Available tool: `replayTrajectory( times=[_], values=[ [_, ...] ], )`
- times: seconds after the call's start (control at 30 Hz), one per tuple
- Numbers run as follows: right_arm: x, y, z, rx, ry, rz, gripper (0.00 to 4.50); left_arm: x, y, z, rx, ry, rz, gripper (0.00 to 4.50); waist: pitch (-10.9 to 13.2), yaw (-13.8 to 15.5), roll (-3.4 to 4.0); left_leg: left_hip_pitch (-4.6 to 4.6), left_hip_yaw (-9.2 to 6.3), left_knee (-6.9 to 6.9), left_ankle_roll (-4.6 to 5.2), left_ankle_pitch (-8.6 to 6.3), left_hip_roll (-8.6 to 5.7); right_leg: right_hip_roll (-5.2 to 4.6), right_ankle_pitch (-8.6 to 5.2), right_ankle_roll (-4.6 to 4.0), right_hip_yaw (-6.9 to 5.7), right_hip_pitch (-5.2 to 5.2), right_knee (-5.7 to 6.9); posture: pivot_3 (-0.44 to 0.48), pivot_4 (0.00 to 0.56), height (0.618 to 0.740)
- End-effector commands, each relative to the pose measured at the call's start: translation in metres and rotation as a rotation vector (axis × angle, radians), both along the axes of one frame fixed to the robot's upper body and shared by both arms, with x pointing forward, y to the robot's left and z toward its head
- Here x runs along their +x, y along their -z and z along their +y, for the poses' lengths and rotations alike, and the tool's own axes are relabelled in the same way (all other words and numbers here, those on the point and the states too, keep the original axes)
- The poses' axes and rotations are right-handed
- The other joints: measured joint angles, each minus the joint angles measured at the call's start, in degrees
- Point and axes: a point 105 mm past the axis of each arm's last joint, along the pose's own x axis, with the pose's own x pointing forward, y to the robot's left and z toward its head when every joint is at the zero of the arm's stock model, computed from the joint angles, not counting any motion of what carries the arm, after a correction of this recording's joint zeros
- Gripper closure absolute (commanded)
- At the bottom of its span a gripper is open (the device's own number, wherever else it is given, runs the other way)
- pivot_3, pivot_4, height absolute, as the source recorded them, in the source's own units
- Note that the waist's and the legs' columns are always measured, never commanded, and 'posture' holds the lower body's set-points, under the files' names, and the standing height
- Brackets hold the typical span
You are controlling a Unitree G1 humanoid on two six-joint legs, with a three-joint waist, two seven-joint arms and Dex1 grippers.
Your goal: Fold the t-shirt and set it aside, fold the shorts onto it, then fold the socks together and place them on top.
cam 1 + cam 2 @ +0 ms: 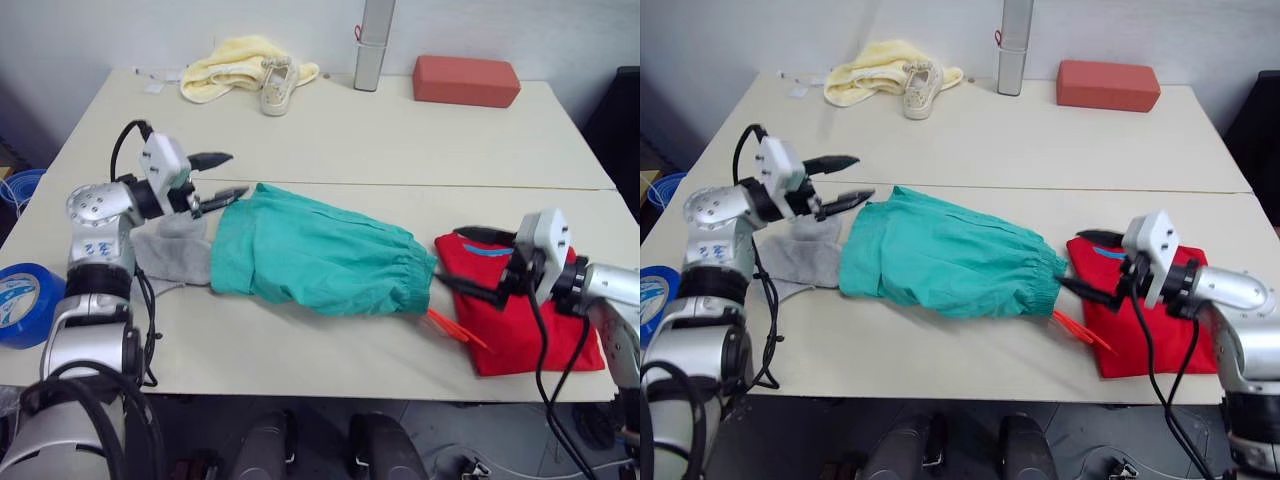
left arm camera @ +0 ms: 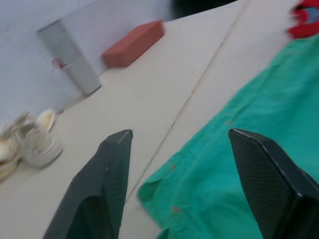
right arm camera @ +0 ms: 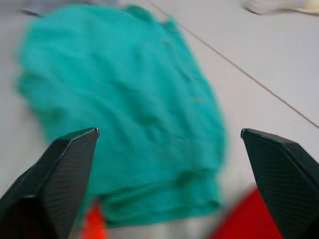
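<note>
The teal shorts (image 1: pixel 315 250) lie flat across the middle of the table, waist toward the right, orange drawstring (image 1: pixel 455 328) trailing out. A folded red t-shirt (image 1: pixel 520 320) rests at the front right. Grey socks (image 1: pixel 175 250) lie at the shorts' left end, partly under it. My left gripper (image 1: pixel 222 177) hovers open just above the shorts' far left corner, nothing held. Open and empty too, my right gripper (image 1: pixel 470 262) hangs over the t-shirt's left edge, facing the shorts' waist (image 3: pixel 164 199).
At the back of the table are a pale yellow cloth (image 1: pixel 235 65) with a white shoe (image 1: pixel 277 88), a grey cylinder (image 1: pixel 372 45) and a red block (image 1: pixel 466 80). A blue tape roll (image 1: pixel 22 303) sits at the left edge.
</note>
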Motion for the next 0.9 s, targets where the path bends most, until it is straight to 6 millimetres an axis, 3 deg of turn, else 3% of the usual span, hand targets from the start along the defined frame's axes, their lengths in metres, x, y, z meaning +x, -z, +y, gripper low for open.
replayTrajectory(
  times=[0.03, 0.2, 0.3, 0.43, 0.57, 0.63, 0.77, 0.9],
  values=[
    [-0.015, 0.007, 0.027, -0.051, -0.096, -0.058, 0.00, -0.040, 0.018, -0.017, 0.112, 0.149, 0.006, 0.12, 0.0, -0.1, 0.00, 0.03, -0.01, 0.01, 0.00, 0.00, 0.00, -0.03, 0.00, 0.00, 0.04, 0.05, 0.01, 0.000, 0.150, 0.740],
    [-0.009, 0.038, 0.048, -0.159, -0.081, -0.141, 0.00, -0.062, 0.050, -0.024, 0.199, 0.108, 0.018, 0.05, 0.0, 0.5, -0.04, 0.05, -0.17, 0.05, -0.04, 0.02, 0.01, -0.09, 0.00, -0.01, 0.48, 0.10, -0.07, 0.000, 0.150, 0.740],
    [0.006, 0.052, 0.047, -0.245, -0.023, -0.196, 0.00, -0.062, 0.070, -0.028, 0.246, 0.041, 0.022, 0.05, 0.0, 0.5, -0.05, 0.10, -0.19, 0.04, -0.03, 0.01, -0.06, -0.13, 0.00, -0.01, 0.48, 0.13, -0.15, 0.000, 0.150, 0.740],
    [0.018, 0.065, 0.038, -0.340, -0.003, -0.229, 0.00, -0.053, 0.081, -0.024, 0.316, -0.050, 0.003, 0.05, 0.0, 0.4, -0.05, 0.13, -0.12, -0.01, -0.04, 0.01, -0.06, -0.10, 0.00, -0.01, 0.49, 0.10, -0.11, 0.000, 0.150, 0.740],
    [0.026, 0.069, 0.023, -0.400, 0.014, -0.281, 0.88, -0.035, 0.088, -0.010, 0.392, -0.142, -0.005, 0.00, 0.0, 0.4, -0.05, 0.18, -0.07, -0.03, -0.07, 0.03, -0.02, -0.07, 0.00, -0.01, 0.46, 0.11, -0.05, 0.000, 0.150, 0.740],
    [0.028, 0.067, 0.020, -0.399, 0.016, -0.304, 1.58, -0.032, 0.095, -0.007, 0.404, -0.141, 0.043, 0.38, 0.0, 0.4, -0.06, 0.39, -0.01, -0.06, -0.06, 0.03, -0.03, -0.08, 0.00, -0.01, 0.45, 0.25, -0.08, 0.000, 0.150, 0.740],
    [0.027, 0.065, 0.015, -0.405, 0.015, -0.354, 3.11, -0.033, 0.103, -0.007, 0.427, -0.108, 0.096, 1.60, 0.0, 0.2, -0.05, 0.69, 0.06, -0.16, -0.07, 0.00, 0.00, -0.09, 0.00, -0.01, 0.48, 0.50, -0.08, 0.000, 0.150, 0.740],
    [0.021, 0.066, 0.007, -0.413, 0.008, -0.383, 4.33, -0.042, 0.106, -0.006, 0.425, -0.067, 0.136, 2.88, 0.0, 0.2, -0.04, 0.76, 0.05, -0.16, -0.09, 0.00, 0.03, -0.11, -0.01, -0.02, 0.54, 0.56, -0.09, 0.000, 0.150, 0.740]
  ],
)
